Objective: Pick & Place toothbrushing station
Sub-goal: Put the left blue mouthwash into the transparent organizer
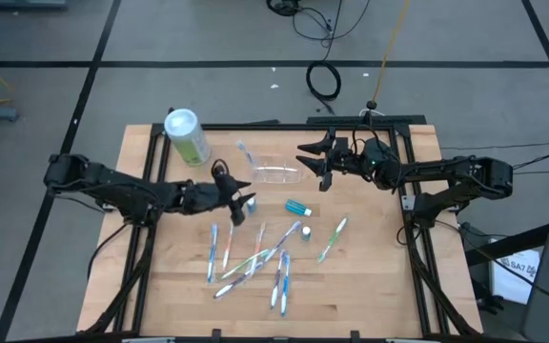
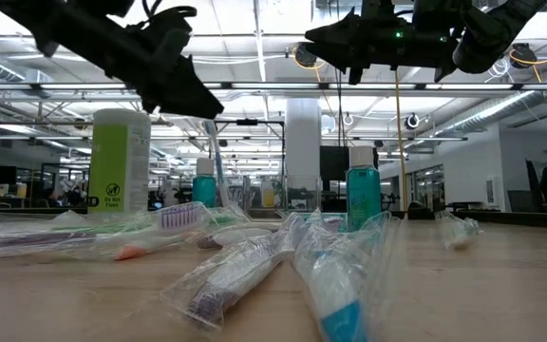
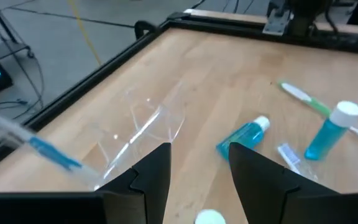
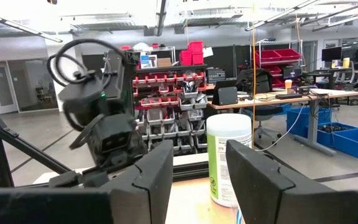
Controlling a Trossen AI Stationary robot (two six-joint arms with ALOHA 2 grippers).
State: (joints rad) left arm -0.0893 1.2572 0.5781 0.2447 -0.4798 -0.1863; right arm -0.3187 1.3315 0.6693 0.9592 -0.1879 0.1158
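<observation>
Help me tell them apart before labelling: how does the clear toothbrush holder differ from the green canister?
The toothbrush holder is transparent and colourless; the green canister is opaque green and white with a white lid. The holder is low and roughly rectangular; the canister is a taller upright cylinder. The holder sits mid-table between both grippers; the canister stands near the far-left corner. Both rest on the wooden table.

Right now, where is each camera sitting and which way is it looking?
High view: above the table, looking straight down; both arms show, left gripper and right gripper either side of the clear holder.
Low view: at tabletop height, looking across wrapped toothbrushes into the room; arms overhead.
Left wrist view: on the left arm, looking down at the holder; its open jaws show.
Right wrist view: on the right arm, looking level at the left arm; its open jaws show.
Shared: the green canister.
</observation>
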